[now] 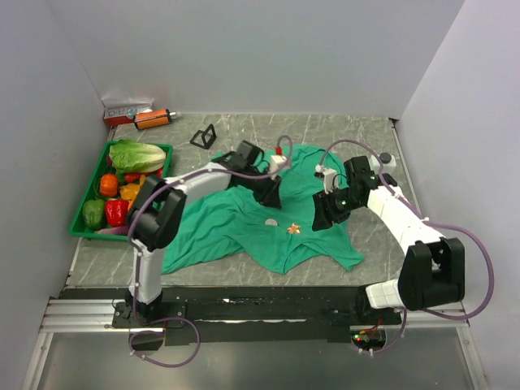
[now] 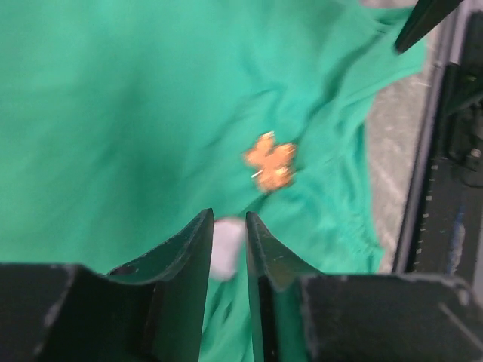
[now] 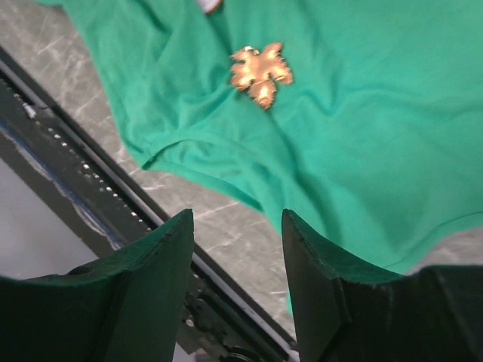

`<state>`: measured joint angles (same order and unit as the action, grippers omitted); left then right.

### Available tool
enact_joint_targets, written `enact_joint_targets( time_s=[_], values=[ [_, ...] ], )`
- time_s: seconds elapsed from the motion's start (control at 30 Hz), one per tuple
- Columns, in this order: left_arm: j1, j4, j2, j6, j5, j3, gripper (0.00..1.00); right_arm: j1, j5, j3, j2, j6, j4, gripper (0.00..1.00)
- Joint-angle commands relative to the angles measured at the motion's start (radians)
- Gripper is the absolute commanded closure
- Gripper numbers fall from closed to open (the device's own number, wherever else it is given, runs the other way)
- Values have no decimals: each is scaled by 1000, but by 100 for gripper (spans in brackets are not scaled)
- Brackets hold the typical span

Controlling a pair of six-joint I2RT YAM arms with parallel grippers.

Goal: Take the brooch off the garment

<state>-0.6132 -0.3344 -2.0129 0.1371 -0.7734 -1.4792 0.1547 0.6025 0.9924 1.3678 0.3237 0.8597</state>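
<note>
shirt: teal tee [image 1: 219, 231], wrinkled, spread over the middle of the grey marble table [image 1: 366, 138]; both arms reach in over it
brooch: small orange-gold star [image 1: 293, 228] lying on the shirt close to its near hem, between the two claws; neither one touches it
left claw: [image 2: 228, 219] over the shirt, just beyond and left of the brooch; fingers drawn close with only a thin slot between them, not touching each other; no grip on anything that I can make out
pale disc: small grey-white round bit [image 1: 270, 221] on the shirt just left of the brooch, right by the left claw's tips; from the left wrist camera it shows as a blur through the slot, and I can't tell if the fingers touch it
right claw: [image 3: 235, 219] fingers well apart, nothing between them; sits above the shirt just right of the brooch, with the hem, a strip of bare table and the black rail [image 1: 244, 305] below it
tray: green [image 1: 81, 231], on the table's left side, apart from the shirt; holds a lettuce [image 1: 136, 154], a red pepper [image 1: 116, 211], a green pepper [image 1: 93, 213] and some orange pieces
back edge: black folding stand [image 1: 203, 136], an orange item [image 1: 152, 119] and a red-and-white box [image 1: 126, 112], all well away from the shirt work
</note>
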Motion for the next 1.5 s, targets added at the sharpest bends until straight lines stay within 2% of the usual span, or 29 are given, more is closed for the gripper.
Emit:
enact_joint_targets(
  time_s=[0.0,0.13,0.43,0.7,0.73,0.87,1.13,1.47],
  values=[
    [-72,43,-58,-57,-90,-35,73,3,51,-24,-49,-46,-82,43],
    [-118,28,-121,-54,-76,-44,75,3,39,-41,-35,-52,-114,43],
    [-141,58,-214,-100,-26,-105,67,-1,33,-41,-27,-80,-117,43],
    [-140,86,-242,-129,-23,-131,66,-4,26,-41,-27,-81,-117,43],
    [-141,89,-244,-167,-20,-128,65,-3,26,-41,-27,-81,-116,43],
    [-141,92,-242,-179,39,-119,64,-6,26,-40,-27,-80,-116,43],
    [-125,190,-141,-230,-57,-64,75,-9,26,-41,-26,-83,-120,43],
    [-140,204,-205,-255,60,-85,65,-12,25,-41,-16,-83,-123,42]
  ],
)
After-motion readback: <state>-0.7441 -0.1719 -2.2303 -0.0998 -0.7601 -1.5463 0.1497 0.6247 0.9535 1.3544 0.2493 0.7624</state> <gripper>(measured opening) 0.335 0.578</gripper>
